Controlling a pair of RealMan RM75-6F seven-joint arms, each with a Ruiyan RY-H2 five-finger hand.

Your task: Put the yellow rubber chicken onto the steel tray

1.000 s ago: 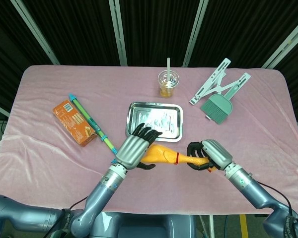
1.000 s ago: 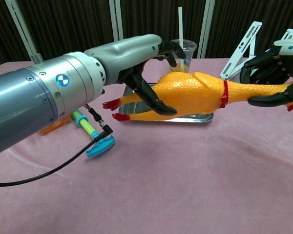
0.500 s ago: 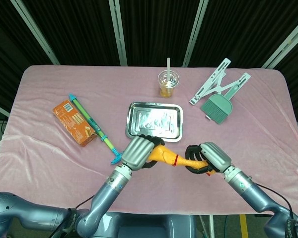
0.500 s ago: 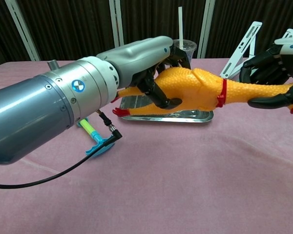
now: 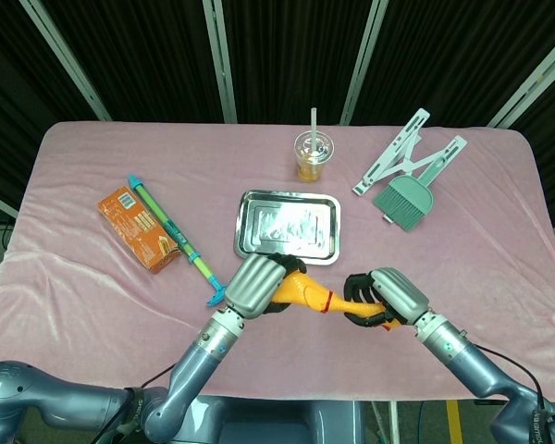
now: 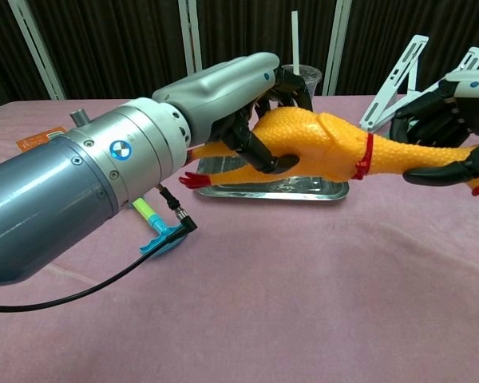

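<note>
Rubber chicken (image 6: pixel 319 144): pebbled, slightly glossy skin. Steel tray (image 5: pixel 288 225): polished, mirror-bright. Tablecloth (image 5: pixel 481 240): pink, matt velvety cloth. Left hand (image 5: pixel 254 285): brushed grey metal shell. Cup (image 5: pixel 313 156): clear plastic.

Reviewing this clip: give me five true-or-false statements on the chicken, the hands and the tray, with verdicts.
1. Both hands hold the chicken. True: left hand on the body, right hand on the neck end.
2. The chicken lies on the tray. False: it is held in the air, nearer the robot than the tray.
3. The tray holds nothing. True.
4. The cup stands on the tray. False: it stands on the cloth beyond it.
5. The orange box lies to the right of the tray. False: it lies to its left.
</note>
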